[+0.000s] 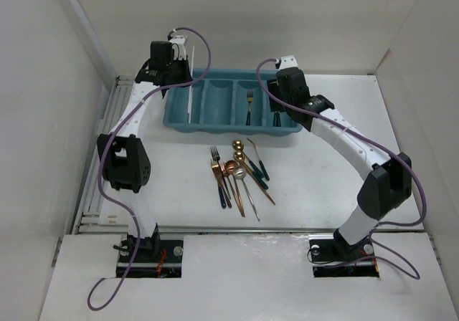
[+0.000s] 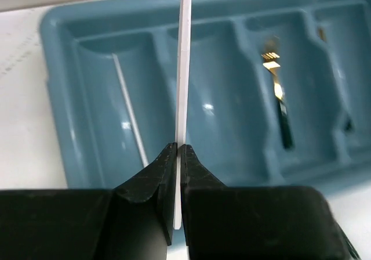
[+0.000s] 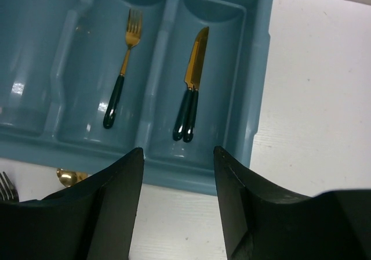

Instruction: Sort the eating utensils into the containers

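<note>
The teal tray (image 1: 215,127) lies at the back of the table. My left gripper (image 1: 188,66) hangs over its left end, shut on a white chopstick (image 2: 184,68) that stands up from the fingertips (image 2: 179,147). Another chopstick (image 2: 128,109) lies in the leftmost compartment. A fork (image 2: 278,97) lies in the third compartment and also shows in the right wrist view (image 3: 120,80). Two knives (image 3: 193,91) lie side by side in the rightmost compartment. My right gripper (image 3: 178,155) is open and empty above the tray's near right edge (image 1: 278,106).
A pile of copper forks, spoons and knives with dark handles (image 1: 240,174) lies on the white table in front of the tray. A gold spoon bowl (image 3: 69,177) from it shows at the right wrist view's lower left. White walls enclose the table on three sides.
</note>
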You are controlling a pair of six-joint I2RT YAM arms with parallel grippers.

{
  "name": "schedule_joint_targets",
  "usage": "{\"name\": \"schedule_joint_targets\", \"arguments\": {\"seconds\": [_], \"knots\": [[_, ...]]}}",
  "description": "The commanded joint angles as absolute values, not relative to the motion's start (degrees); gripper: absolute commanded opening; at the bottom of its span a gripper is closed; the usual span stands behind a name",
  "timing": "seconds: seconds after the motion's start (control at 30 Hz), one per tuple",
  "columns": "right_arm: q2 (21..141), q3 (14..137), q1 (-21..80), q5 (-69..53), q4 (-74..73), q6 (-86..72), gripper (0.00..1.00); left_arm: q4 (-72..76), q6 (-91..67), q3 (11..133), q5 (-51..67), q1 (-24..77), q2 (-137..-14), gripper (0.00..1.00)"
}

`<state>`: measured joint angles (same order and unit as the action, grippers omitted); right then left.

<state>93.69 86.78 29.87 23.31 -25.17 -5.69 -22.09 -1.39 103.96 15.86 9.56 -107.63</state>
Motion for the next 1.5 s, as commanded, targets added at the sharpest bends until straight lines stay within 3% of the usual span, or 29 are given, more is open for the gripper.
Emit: {"name": "schedule_joint_targets", "arguments": {"seconds": [0.0,0.2,0.37,0.6,0.9,1.0,1.2,1.47], "knots": [[95.4,90.8,29.9,21.8,-23.6,-5.1,0.57,-16.3,-2.5,108.6,9.4,9.2,-112.8,0.00],[96.6,91.4,29.9,21.3,-25.5,-5.1,0.57,-16.3,-3.2,112.6,6.2,8.1,-120.4,0.00],[95.5,90.8,29.9,21.8,-26.2,-5.1,0.57,-19.6,-3.2,109.5,1.4,8.1,-118.4,0.42],[91.1,86.6,31.7,20.7,-26.7,-7.6,0.58,-22.8,-6.8,98.2,-2.1,11.9,-102.3,0.42],[81.6,75.3,38.5,23.4,-33.1,-22.9,0.59,-28.5,-13.5,62.0,10.3,26.8,-83.6,0.41],[76.4,70.0,40.9,24.2,-34.6,-28.9,0.59,-26.7,-15.4,55.6,11.0,31.1,-82.4,0.34],[70.1,63.8,44.9,26.5,-38.4,-37.1,0.59,-23.9,-18.4,53.7,11.6,39.6,-83.8,0.33],[67.5,62.6,45.4,31.3,-40.6,-36.5,0.61,-24.3,-22.2,51.0,7.8,40.2,-87.0,0.25]]}}
